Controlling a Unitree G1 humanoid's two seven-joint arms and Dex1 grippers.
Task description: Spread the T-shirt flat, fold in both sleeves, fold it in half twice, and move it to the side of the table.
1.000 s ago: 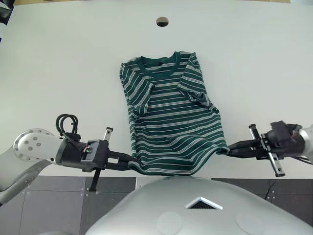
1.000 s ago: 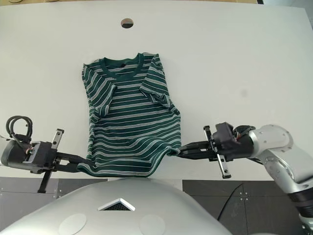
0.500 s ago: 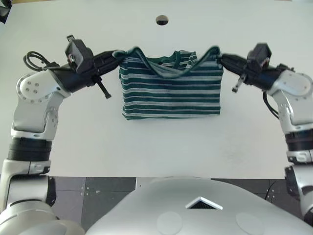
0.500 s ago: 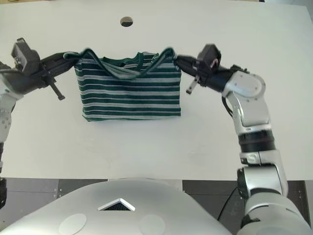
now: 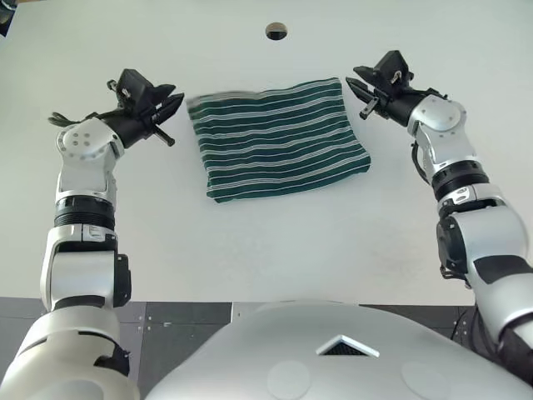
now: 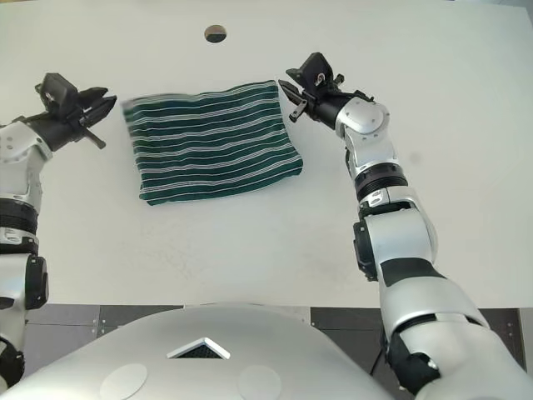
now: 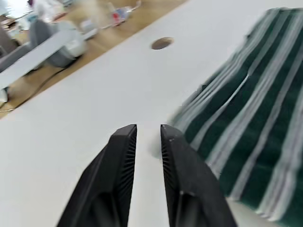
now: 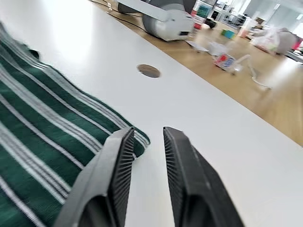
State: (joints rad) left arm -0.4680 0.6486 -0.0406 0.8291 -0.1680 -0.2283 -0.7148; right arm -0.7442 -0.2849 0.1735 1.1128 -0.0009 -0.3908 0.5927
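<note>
Stripes of green and white showed where the T-shirt (image 5: 279, 137) lay on the white table (image 5: 275, 242), folded into one block and turned a little crooked. It sat near the middle, a bit toward 12 o'clock, with the round hole (image 5: 276, 32) in the table beyond it at 12.

My left gripper (image 7: 147, 127) hung just off the shirt's corner at about 10 o'clock. Its jaws had a small gap and held nothing. My right gripper (image 8: 148, 130) hung just beside the corner at about 2 o'clock. Its jaws also had a small gap and held nothing.

I judged that one more fold in half was left, then the push to the side.

I worried about a few things. The block had many layers, so small jaws might pinch only the top one and peel the fold open. The crooked lie could make the edges miss each other. Sliding it fast could bunch it up.
</note>
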